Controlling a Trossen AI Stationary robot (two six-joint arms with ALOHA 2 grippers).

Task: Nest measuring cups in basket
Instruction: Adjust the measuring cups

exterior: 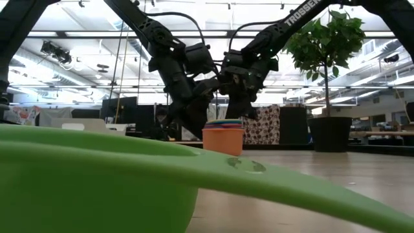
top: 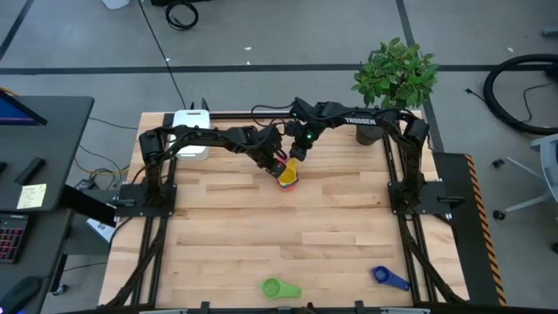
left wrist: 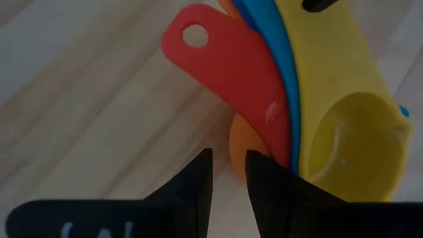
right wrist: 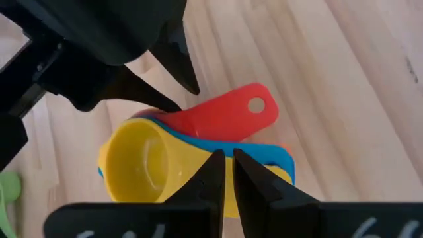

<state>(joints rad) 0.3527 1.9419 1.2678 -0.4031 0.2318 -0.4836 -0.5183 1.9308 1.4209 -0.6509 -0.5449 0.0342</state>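
- The wooden table (top: 261, 218) fills the middle of the overhead view, with both dark arms meeting over its far middle, above a nested stack of measuring cups (top: 289, 174).
- The basket (top: 191, 122), white, sits at the far left corner, well apart from the stack, so no cups are in it yet.
- Stack, outermost first: orange cup (exterior: 223, 140), red cup (left wrist: 231, 66), a light blue cup (right wrist: 264, 153), yellow cup (left wrist: 350, 132) innermost.
- The left gripper (left wrist: 228, 168) has its fingers slightly apart around the rim of the stack by the red handle. I judge this a light pinch, though real contact cannot be confirmed.
- The right gripper (right wrist: 229, 165) has its fingers almost pressed together, just above the yellow handle. Whether it pinches the handle I cannot tell.
- Risk: the two grippers crowd each other, so either one moving could knock the other or tip the stack.
- Risk: a grip on only one cup could pull the nest apart during the carry to the basket.
- The green cup (top: 281, 288) and dark blue cup (top: 389, 277) lie at the near edge, still loose.
- Writing: white lettering on the right arm (top: 359, 120) reads "TROSSEN", partly cut off in the table-level view.
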